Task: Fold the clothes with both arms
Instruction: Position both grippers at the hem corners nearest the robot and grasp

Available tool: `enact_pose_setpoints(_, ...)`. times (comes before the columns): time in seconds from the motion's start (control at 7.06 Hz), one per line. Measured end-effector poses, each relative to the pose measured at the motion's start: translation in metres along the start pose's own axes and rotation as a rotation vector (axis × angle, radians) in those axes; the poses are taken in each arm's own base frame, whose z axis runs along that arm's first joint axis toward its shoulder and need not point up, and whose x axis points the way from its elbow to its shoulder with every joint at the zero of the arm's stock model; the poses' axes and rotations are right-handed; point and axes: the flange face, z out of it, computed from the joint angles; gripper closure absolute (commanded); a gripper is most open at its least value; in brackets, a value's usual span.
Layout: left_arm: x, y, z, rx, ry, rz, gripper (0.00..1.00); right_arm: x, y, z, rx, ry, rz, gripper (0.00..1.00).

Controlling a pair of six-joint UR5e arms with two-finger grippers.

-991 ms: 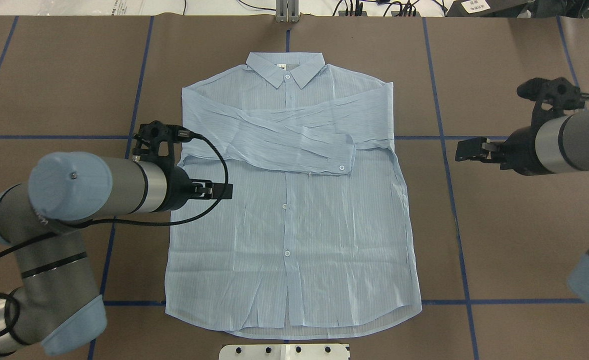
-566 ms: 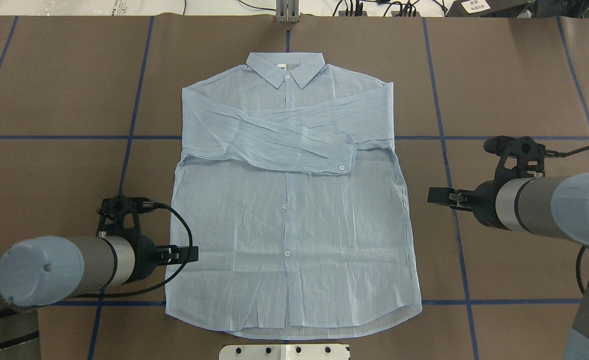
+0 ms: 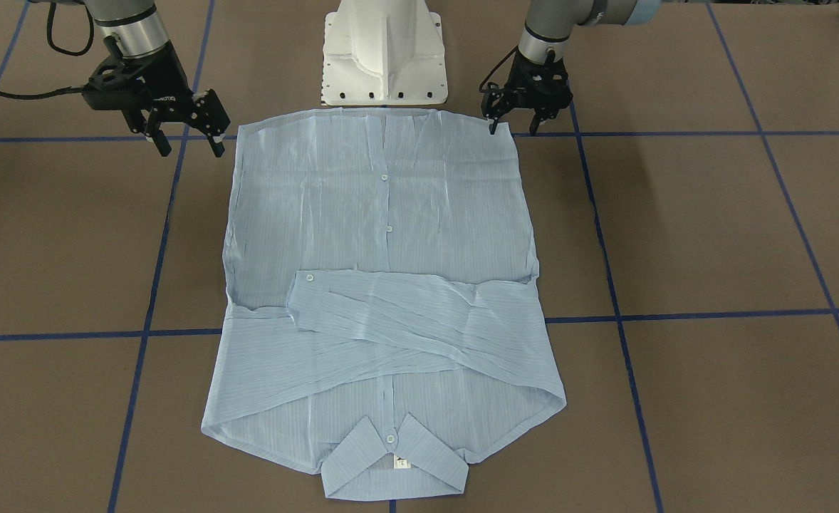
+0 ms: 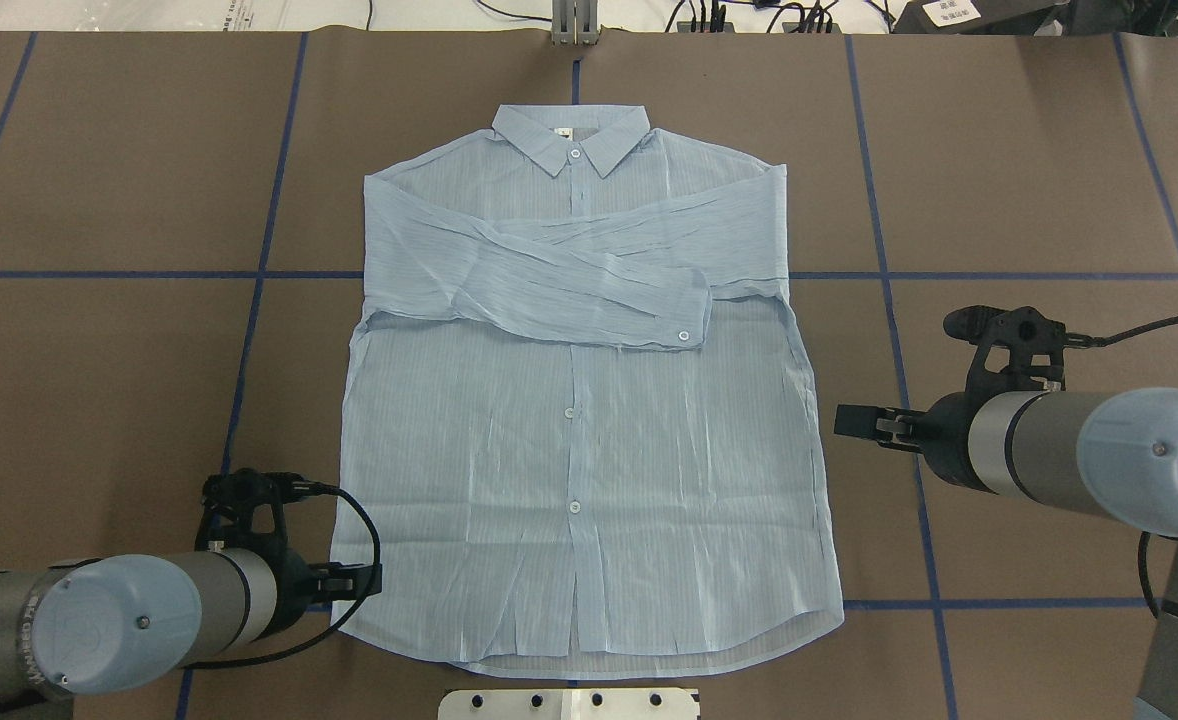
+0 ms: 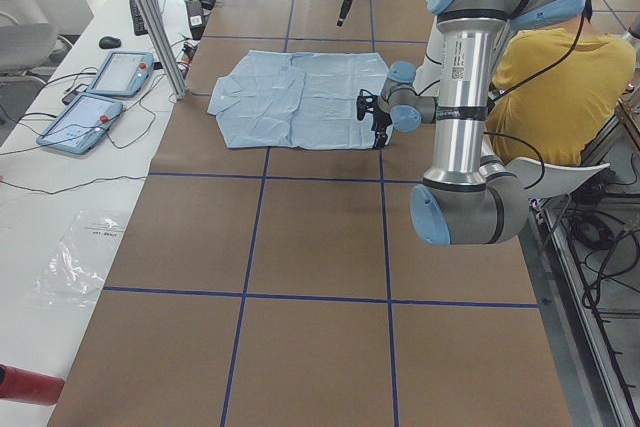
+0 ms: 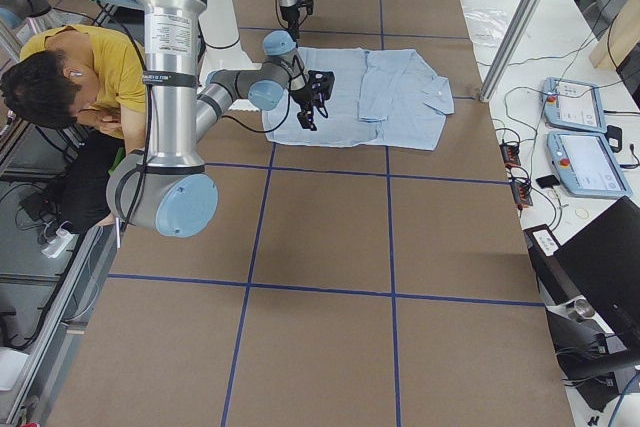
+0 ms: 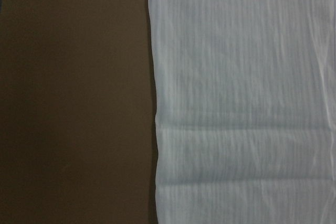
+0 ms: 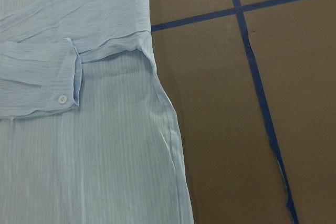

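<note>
**Workpiece.** The long-sleeved shirt (image 4: 589,450) lies flat and face up on the brown table cover (image 4: 1029,180). It is buttoned, with its collar (image 4: 571,138) at the end away from the robot and its hem at the near end. Both sleeves lie crossed over the chest, and the upper cuff (image 4: 687,318) ends near the shirt's robot-right edge. This leaves the lower body as one open panel, so the step in hand is probably a lift of the hem toward the collar.

**Grippers.** The left gripper (image 3: 512,128) stands at the shirt's robot-left hem corner. Its fingers point down, are parted and hold nothing, and one tip is at or just touching the corner fabric. The right gripper (image 3: 190,148) hangs just off the shirt's robot-right edge, apart from the cloth. Its fingers are spread wide and it holds nothing. It probably has yet to reach its own hem corner.

**Surroundings.**
- The white pedestal base (image 3: 384,57) sits just beyond the hem.
- Blue tape lines (image 4: 999,604) pass under the shirt.
- A black wrist cable (image 4: 369,520) loops beside the robot-left hem corner and could snag there.
- An operator in yellow (image 6: 85,67) sits beyond the hem end.
- Teach pendants (image 6: 575,107) lie beyond the collar end.
</note>
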Motion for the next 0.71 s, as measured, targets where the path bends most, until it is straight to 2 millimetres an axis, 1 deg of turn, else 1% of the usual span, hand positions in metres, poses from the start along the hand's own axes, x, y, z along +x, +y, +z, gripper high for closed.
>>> enact_pose_setpoints(0.28, 0.0019, 0.0083, 0.0025, -0.011, -0.002, 0.0, 0.69, 0.0004, 0.0014, 0.0, 0.001, -0.009, -0.002, 0.0)
enact_pose_setpoints(0.71, 0.0028, 0.0105, 0.0044, -0.016, -0.004, 0.002, 0.69, 0.0009, 0.0025, 0.0018, 0.0, -0.008, -0.004, 0.0)
